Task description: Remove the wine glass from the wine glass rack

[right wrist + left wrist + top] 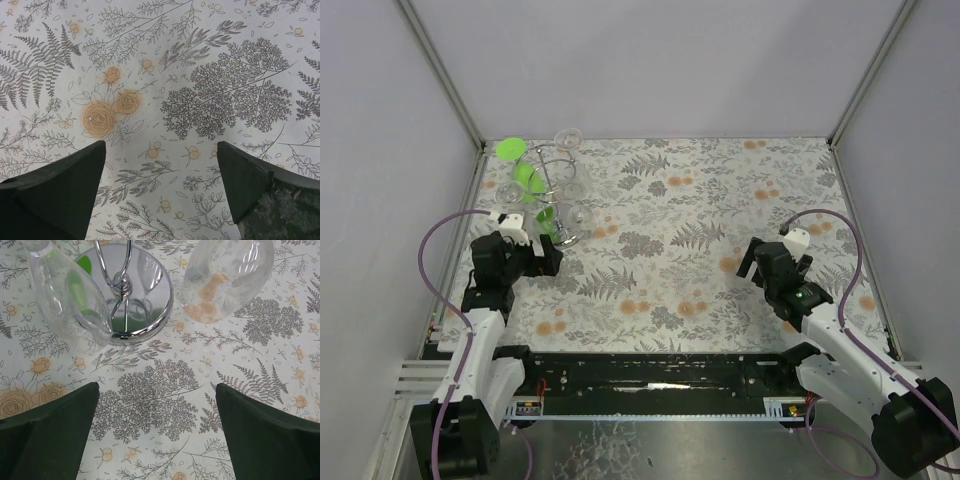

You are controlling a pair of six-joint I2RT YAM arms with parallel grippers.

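The wine glass rack [556, 188], a silver wire stand, sits at the table's far left with several glasses hanging bowl-down from its loops, some clear and some green. In the left wrist view its round shiny base [131, 300] and thin post lie just ahead. A clear wine glass [67, 297] hangs at the left, another clear wine glass [227, 275] at the right. My left gripper [156, 390] is open over bare cloth, just short of the base [520, 262]. My right gripper [161, 145] is open and holds nothing, far right of the rack [772, 268].
A floral-patterned cloth [700, 210] covers the table. White walls with metal corner posts close in the back and sides. The black rail [650, 375] with both arm bases runs along the near edge.
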